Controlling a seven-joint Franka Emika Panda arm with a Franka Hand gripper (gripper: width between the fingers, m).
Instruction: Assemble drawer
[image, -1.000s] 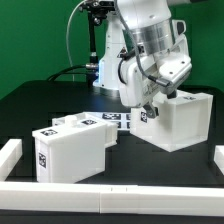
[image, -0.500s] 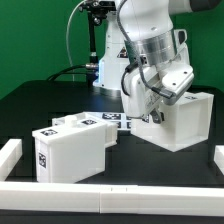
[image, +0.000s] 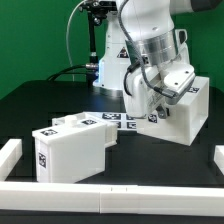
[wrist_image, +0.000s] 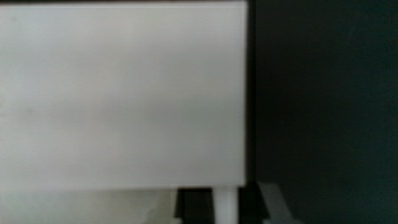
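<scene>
Pinches an upright side wall of the hollow drawer shell (image: 186, 118) in the gripper (image: 157, 104), jaws narrowed on that thin panel, shell seemingly tilted at the exterior view's right, directly below the claw, two trays (image: 72, 148) lying leftward.

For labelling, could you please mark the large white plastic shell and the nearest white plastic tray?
Large white plastic shell (image: 185, 125): exterior view, front wall.
Nearest white plastic tray (image: 80, 160): exterior view, front face.
</scene>
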